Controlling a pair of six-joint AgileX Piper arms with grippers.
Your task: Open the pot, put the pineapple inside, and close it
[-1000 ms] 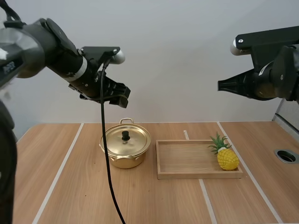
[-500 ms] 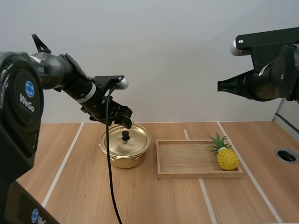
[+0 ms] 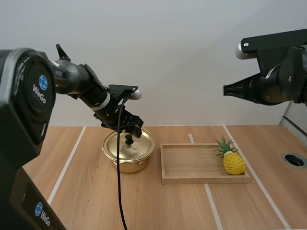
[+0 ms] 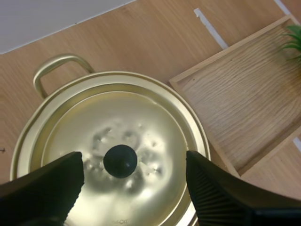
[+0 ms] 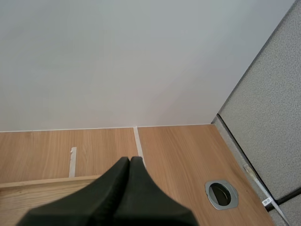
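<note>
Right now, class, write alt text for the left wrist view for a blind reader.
The open left gripper hovers over the lid of the gold pot, fingers either side of its black knob. A wooden tray lies beside.

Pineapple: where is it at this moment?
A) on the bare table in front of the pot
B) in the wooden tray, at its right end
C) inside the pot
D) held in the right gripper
B: the pineapple lies in the wooden tray, at its right end, and the lid sits on the pot.
</note>
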